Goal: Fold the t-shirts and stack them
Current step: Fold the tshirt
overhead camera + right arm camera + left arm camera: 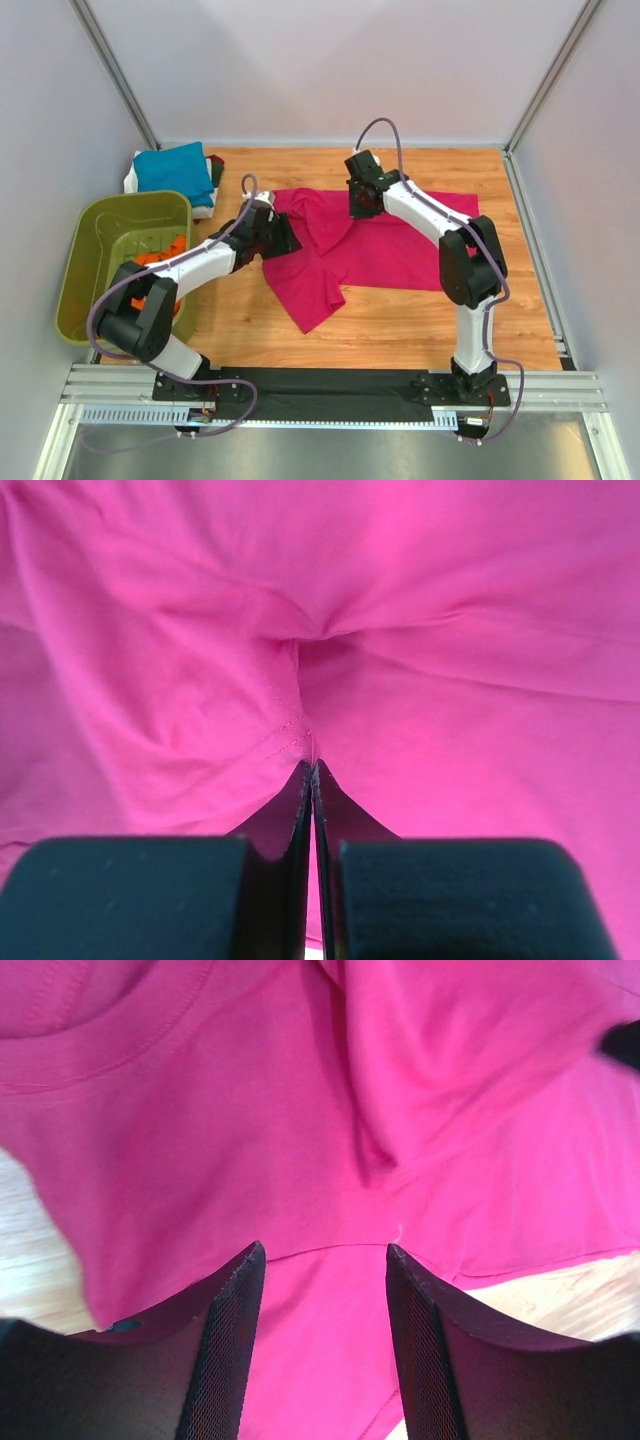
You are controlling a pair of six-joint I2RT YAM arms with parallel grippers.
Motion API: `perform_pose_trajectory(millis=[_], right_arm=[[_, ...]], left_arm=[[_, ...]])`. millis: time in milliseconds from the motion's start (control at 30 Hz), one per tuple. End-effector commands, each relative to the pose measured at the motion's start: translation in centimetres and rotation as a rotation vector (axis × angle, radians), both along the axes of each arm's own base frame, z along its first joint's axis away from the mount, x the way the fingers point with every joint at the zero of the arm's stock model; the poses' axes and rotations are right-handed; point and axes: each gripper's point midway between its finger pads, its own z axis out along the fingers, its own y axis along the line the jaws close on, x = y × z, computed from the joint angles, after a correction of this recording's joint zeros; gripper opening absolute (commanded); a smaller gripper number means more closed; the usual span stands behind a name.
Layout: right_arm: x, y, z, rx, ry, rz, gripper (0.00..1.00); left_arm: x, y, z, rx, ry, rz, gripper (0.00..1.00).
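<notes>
One magenta t-shirt [400, 255], long axis left to right

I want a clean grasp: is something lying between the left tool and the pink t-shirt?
Nothing visible. The open left tool hangs over the magenta t-shirt, only cloth showing between its fingers; the right tool pinches a fold.

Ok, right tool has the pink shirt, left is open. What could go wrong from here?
The right tool pinches only a small pucker of the magenta shirt; a pull might slip it free. The left tool hangs open over overlapping folds, so closing there could catch two layers and skew the fold.
</notes>
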Motion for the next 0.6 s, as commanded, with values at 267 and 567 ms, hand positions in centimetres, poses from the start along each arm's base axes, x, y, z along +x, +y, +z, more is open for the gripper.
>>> perform_pose_trajectory(millis=[267, 567], right_arm=[[0.8, -1.7, 1.1, 0.062, -0.026, -0.096, 0.0], [1.2, -2.5, 0.9, 0.08, -0.02, -0.106, 0.0]], left_arm=[[1.3, -6.2, -0.5, -0.12, 0.008, -0.085, 0.57], [2.5, -8.8, -1.8, -0.146, 0.046, -0.039, 0.54]])
